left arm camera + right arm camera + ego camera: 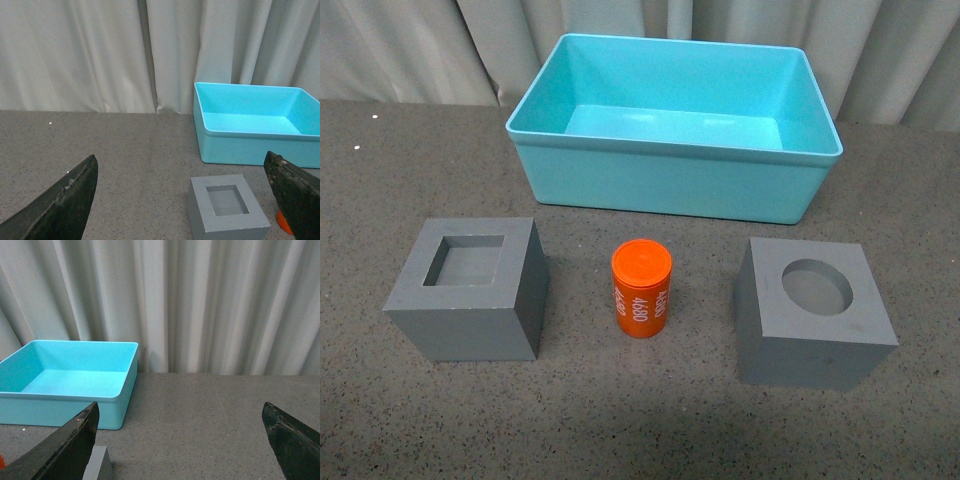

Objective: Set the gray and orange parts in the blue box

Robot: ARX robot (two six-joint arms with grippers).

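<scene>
Between the two gray cubes, the orange can (641, 287) may tip if my wide-open left hand (180, 157) or right hand (180, 407) bumps it.

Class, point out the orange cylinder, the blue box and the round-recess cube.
orange cylinder (641, 290): front view, printed side.
blue box (665, 185): front view, near outer wall.
round-recess cube (818, 290): front view, recess floor.

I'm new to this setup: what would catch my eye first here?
The empty turquoise box sits at the back. In front of it, an orange cylinder stands upright between the gray square-recess cube on the left and the gray round-recess cube on the right.
</scene>
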